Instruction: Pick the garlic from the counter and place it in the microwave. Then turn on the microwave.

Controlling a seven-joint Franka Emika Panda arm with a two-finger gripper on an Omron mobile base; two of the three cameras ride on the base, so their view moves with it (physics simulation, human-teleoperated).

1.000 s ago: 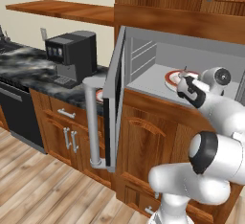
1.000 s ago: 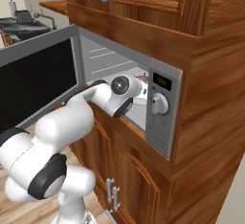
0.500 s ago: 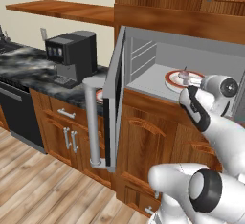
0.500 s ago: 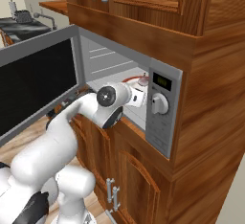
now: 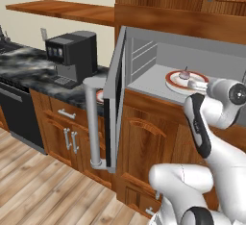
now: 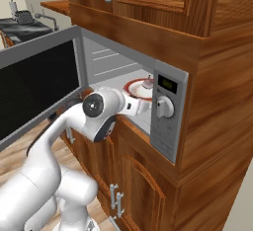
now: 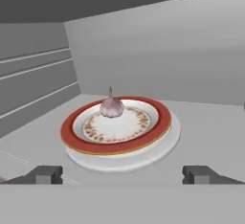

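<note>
The garlic (image 7: pixel 111 106), a small whitish-pink bulb, sits upright on a red-rimmed plate (image 7: pixel 160 122) inside the open microwave (image 5: pixel 158 56). It also appears as a small bulb, the garlic (image 5: pixel 183 75) (image 6: pixel 147 83), on that plate (image 5: pixel 173 81) (image 6: pixel 132 88). My gripper (image 7: pixel 124 174) is open and empty, its fingertips (image 7: pixel 45 174) wide apart, just in front of the plate and not touching the garlic. The gripper (image 5: pixel 196 84) (image 6: pixel 141 106) hovers at the cavity's front edge. The round knob (image 6: pixel 164 107) is on the silver panel to the right.
The microwave door (image 5: pixel 117 99) stands swung open to the left, with its long bar handle (image 5: pixel 93 123). A black coffee machine (image 5: pixel 72 53) sits on the dark marble counter (image 5: pixel 29 70). Another red-rimmed plate (image 5: pixel 99 95) lies on the counter behind the door. Wooden cabinets surround the microwave.
My wrist and elbow have drawn back and lower from the cavity. The jaws stay open and the garlic stays on the plate.
</note>
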